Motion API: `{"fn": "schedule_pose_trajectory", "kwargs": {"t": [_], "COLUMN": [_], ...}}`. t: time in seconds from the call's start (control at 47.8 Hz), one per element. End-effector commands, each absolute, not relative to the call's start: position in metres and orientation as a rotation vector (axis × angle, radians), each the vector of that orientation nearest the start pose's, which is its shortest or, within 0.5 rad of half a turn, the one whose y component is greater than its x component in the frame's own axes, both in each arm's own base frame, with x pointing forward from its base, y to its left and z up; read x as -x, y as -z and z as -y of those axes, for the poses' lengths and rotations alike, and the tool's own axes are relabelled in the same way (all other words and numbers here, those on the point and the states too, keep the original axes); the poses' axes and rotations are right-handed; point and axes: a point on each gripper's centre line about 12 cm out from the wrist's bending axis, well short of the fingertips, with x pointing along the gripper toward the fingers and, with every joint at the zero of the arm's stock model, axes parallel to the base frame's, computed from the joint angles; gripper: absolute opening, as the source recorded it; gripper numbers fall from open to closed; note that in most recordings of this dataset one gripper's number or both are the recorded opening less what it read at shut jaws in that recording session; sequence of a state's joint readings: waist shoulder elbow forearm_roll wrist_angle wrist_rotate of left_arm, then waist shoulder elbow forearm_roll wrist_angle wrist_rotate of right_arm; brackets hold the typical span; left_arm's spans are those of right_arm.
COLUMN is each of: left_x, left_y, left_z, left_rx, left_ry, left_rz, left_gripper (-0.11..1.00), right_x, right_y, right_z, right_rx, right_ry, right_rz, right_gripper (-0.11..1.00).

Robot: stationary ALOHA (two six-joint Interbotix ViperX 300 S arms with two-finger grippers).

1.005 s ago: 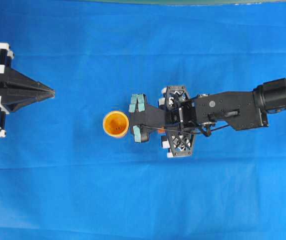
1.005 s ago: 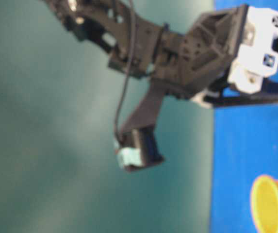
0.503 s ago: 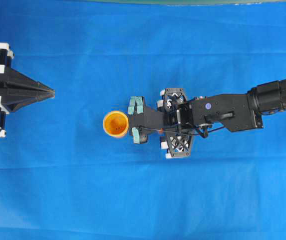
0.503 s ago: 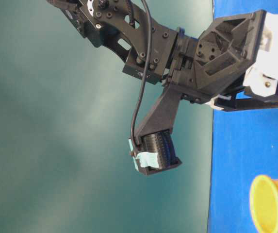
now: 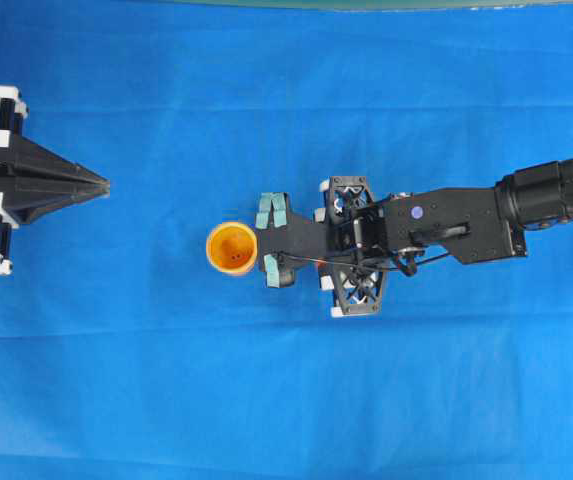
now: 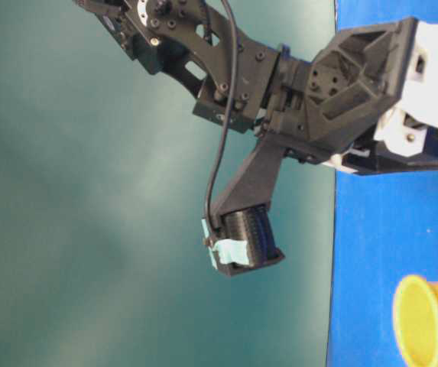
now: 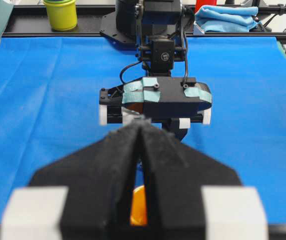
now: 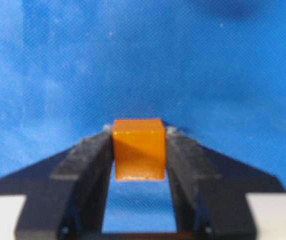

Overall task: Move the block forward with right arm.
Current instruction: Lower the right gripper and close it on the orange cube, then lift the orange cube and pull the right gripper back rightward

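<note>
The block [image 8: 138,150], a small orange cube, sits between the two black fingers of my right gripper [image 8: 138,132], which is shut on it from both sides. In the overhead view the block is mostly hidden under the right gripper [image 5: 272,240], whose teal-taped camera housing sits just right of the orange cup [image 5: 232,248]. The right arm [image 5: 446,222] reaches in from the right edge. I cannot tell whether the block touches the cloth. My left gripper [image 5: 104,186], a black wedge, is shut and empty at the far left, pointing at the cup.
The orange cup [image 6: 429,321] stands almost against the right wrist's camera housing and shows through the left jaws [image 7: 139,207]. Blue cloth [image 5: 286,400] covers the table. A yellow-green cup [image 7: 60,12] and a folded blue towel [image 7: 227,17] lie beyond the far edge.
Over the second the right wrist straightened and shifted slightly toward the cup; an orange sliver still shows beneath it. Almost no motion in the last half second. Left arm still.
</note>
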State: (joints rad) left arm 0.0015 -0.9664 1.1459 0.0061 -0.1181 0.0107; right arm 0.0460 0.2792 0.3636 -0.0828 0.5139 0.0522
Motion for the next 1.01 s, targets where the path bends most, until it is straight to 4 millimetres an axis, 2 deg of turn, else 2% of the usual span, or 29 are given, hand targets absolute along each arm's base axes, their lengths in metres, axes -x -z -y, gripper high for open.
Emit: {"fn": "schedule_pose_trajectory", "kwargs": {"t": [0.0,0.188,0.628,0.984], "left_x": [-0.203,-0.203,-0.203,-0.203], "left_y": [-0.295,-0.295,-0.295,-0.295], "left_z": [0.0,0.0,0.0,0.0], "left_rx": [-0.017,-0.017,-0.021,-0.02], "left_ry": [0.0,0.0,0.0,0.0], "left_rz": [-0.043,-0.044,-0.043,-0.043], "left_gripper": [0.0,0.0,0.0,0.0], "right_x": [-0.432,-0.425,-0.386,-0.376], "right_y": [-0.136,-0.169,-0.249,-0.295], "right_z": [-0.019,-0.02,-0.018,-0.023], "right_rx": [0.063,0.061,0.06,0.057], "right_ry": [-0.022,-0.018,-0.003,-0.004], "right_rz": [-1.102,-1.082,-1.103,-1.088], "right_gripper": [0.4,0.4,0.4,0.4]}}
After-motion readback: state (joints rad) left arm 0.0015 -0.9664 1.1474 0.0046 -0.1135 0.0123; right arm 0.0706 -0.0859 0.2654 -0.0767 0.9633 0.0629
